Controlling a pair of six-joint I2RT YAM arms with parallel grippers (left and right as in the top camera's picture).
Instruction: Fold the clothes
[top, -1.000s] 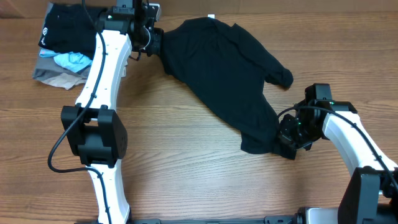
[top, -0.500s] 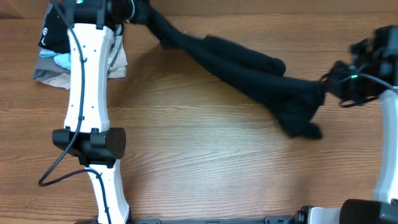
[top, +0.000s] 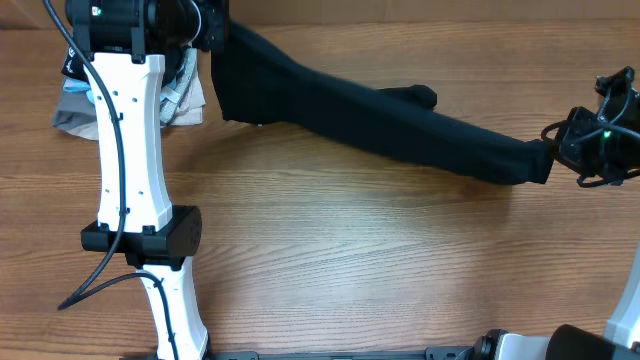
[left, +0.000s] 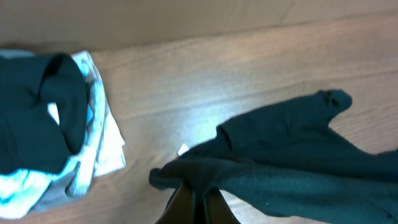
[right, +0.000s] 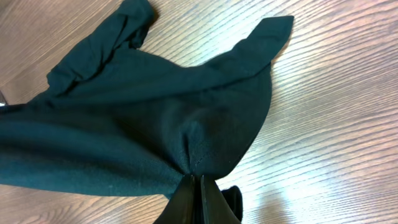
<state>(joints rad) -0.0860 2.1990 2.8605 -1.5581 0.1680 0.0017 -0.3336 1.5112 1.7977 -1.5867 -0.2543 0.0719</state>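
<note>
Jaws, left and right, clamp the black garment (top: 400, 125) stretched over a wood-grain table (top: 350, 260) beside a folded pile (top: 70, 118).

The black garment (top: 400, 125) stretches taut from the left gripper (top: 212, 22) at eleven o'clock to the right gripper (top: 558, 155) at three o'clock. Folded pieces (top: 72, 112) sit at ten o'clock.

My overhead camera looked straight down on the table (top: 350, 260) from high up, with both arms in frame. The left wrist camera peered past the left gripper (left: 198, 194), close over the black garment (top: 400, 125) and a folded pile (left: 43, 124). The right wrist camera sat closer over the garment's far end, and all three views shared that garment.
</note>
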